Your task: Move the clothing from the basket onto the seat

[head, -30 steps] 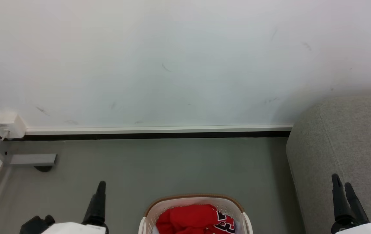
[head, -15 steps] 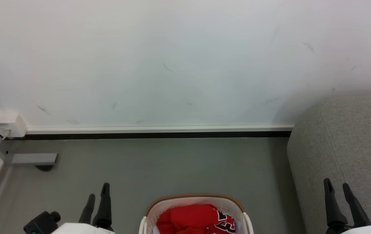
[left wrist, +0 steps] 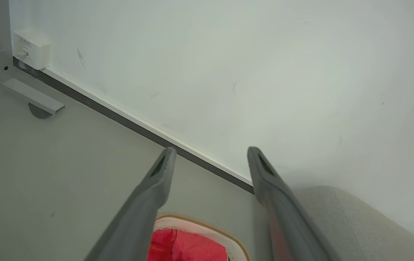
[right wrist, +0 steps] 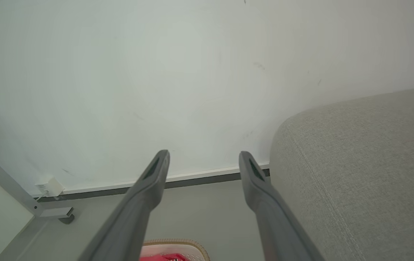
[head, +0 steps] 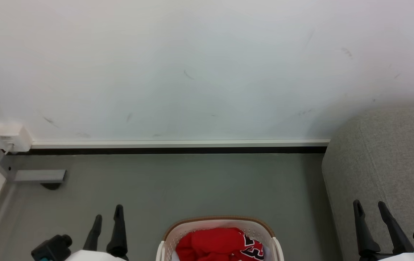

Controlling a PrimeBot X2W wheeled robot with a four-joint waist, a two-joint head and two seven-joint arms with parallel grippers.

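The red clothing (head: 216,244) with black-and-white lettering lies in the cream-white basket (head: 218,223), on the floor at the bottom middle of the head view. Red fabric (left wrist: 185,248) and the basket's brown rim (left wrist: 207,224) also peek in low in the left wrist view, and the basket (right wrist: 176,246) shows at the bottom of the right wrist view. The grey seat (head: 392,163) stands to the right. My left gripper (head: 108,214) is open, left of the basket. Open as well, my right gripper (head: 369,206) hangs in front of the seat's side (right wrist: 355,174).
A white wall (head: 192,65) with a pale skirting strip (head: 178,144) closes the far side. A white socket box (head: 11,137) sits at the left corner beside a grey metal frame foot (head: 38,175). Bare grey floor (head: 185,185) lies between basket and wall.
Both grippers stayed open and turned, fingers now showing further apart. The right gripper shifted a little left; the left one rolled so both fingers show. The basket and clothing stay put.
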